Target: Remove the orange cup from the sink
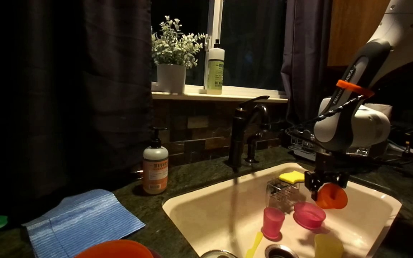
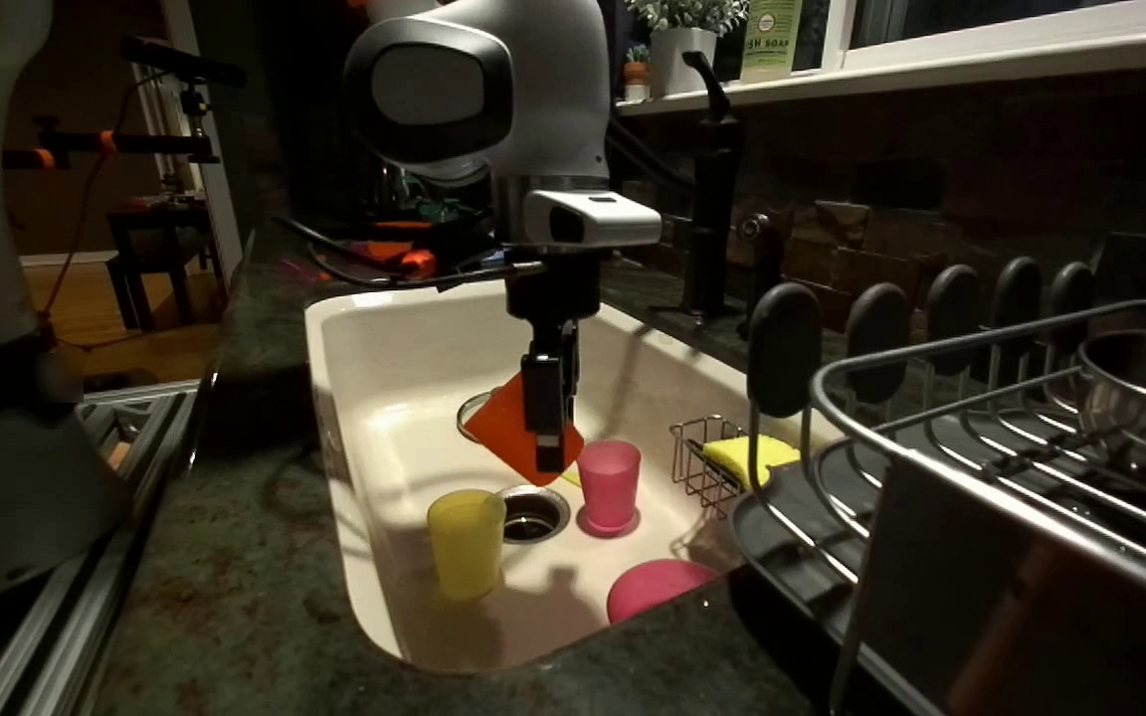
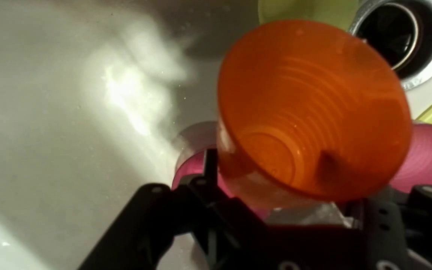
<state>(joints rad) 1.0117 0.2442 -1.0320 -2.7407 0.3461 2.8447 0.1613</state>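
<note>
The orange cup (image 1: pixel 335 197) is held tilted above the sink (image 1: pixel 199 211). In an exterior view the cup (image 2: pixel 501 430) hangs over the basin near the drain, its side partly behind a finger. My gripper (image 1: pixel 326 188) is shut on the cup, with its fingers on opposite sides. In the wrist view the cup (image 3: pixel 313 108) shows its open mouth to the camera. One fingertip lies against its left side; the other is mostly hidden behind the cup. The cup is apart from the sink floor.
In the basin stand a pink cup (image 2: pixel 610 482), a yellow cup (image 2: pixel 467 545), a pink bowl (image 2: pixel 658 587) and a wire caddy with a yellow sponge (image 1: pixel 292 177). A dark faucet (image 1: pixel 238 138) rises behind. A dish rack (image 2: pixel 891 447), blue cloth (image 1: pixel 84 222) and soap bottle (image 1: pixel 155 170) are on the counter.
</note>
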